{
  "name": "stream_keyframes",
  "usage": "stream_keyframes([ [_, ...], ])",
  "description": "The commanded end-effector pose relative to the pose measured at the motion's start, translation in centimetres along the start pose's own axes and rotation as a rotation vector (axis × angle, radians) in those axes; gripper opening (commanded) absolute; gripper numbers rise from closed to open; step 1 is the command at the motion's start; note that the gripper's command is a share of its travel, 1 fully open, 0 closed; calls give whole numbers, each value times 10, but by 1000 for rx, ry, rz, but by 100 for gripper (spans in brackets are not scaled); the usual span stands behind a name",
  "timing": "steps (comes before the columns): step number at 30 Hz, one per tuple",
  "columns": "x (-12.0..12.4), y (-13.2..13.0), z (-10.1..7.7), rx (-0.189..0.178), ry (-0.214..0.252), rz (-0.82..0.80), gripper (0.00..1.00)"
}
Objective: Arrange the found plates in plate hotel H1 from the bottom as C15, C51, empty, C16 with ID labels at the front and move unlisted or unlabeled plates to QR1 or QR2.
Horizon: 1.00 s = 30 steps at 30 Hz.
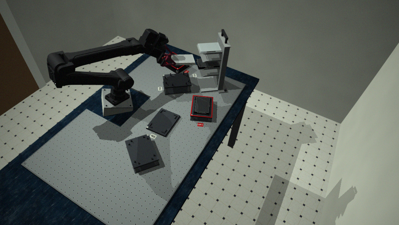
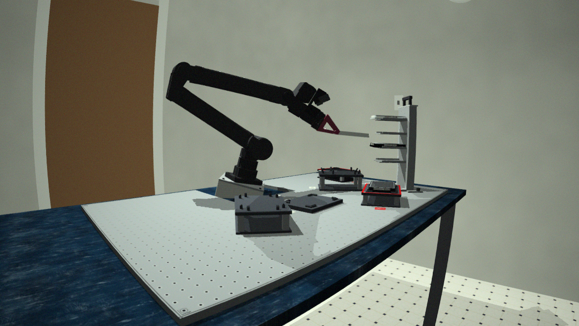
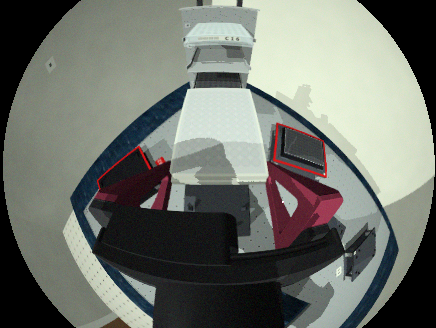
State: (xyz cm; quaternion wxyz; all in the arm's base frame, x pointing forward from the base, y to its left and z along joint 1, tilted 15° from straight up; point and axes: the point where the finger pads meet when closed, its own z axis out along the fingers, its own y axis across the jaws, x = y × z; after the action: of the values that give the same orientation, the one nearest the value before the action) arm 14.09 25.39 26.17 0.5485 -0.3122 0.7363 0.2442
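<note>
My gripper [image 1: 174, 62] is shut on a white plate [image 1: 182, 59] across its width and holds it level in the air in front of the hotel H1 [image 1: 220, 64], clear of the shelves. The held plate also shows in the exterior view [image 2: 354, 134] and in the wrist view [image 3: 219, 135]. In H1 a white plate [image 1: 208, 48] [image 3: 229, 35] lies in the top slot with a dark label on its front end. A dark plate [image 1: 207, 64] [image 2: 386, 144] lies in slot 2. Slot 3 [image 2: 390, 133] looks bare. I cannot tell what slot 1 holds.
The red-rimmed nest QR1 [image 1: 201, 106] holds a dark plate. A second red-rimmed nest [image 3: 122, 168] lies below my gripper. A dark nest block [image 1: 177, 83] stands before the hotel. A flat dark nest [image 1: 163, 122] and the block by the N6 label [image 1: 143, 153] lie nearer.
</note>
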Motion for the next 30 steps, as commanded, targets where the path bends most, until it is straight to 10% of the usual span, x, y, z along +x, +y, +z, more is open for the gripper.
stream_keyframes([
  [1,-21,3,-11,-17,-44,37,86],
  [19,6,3,-22,-14,-25,26,86],
  [20,-32,3,-34,-28,-86,71,86],
  [30,9,5,-26,-18,-43,41,86],
])
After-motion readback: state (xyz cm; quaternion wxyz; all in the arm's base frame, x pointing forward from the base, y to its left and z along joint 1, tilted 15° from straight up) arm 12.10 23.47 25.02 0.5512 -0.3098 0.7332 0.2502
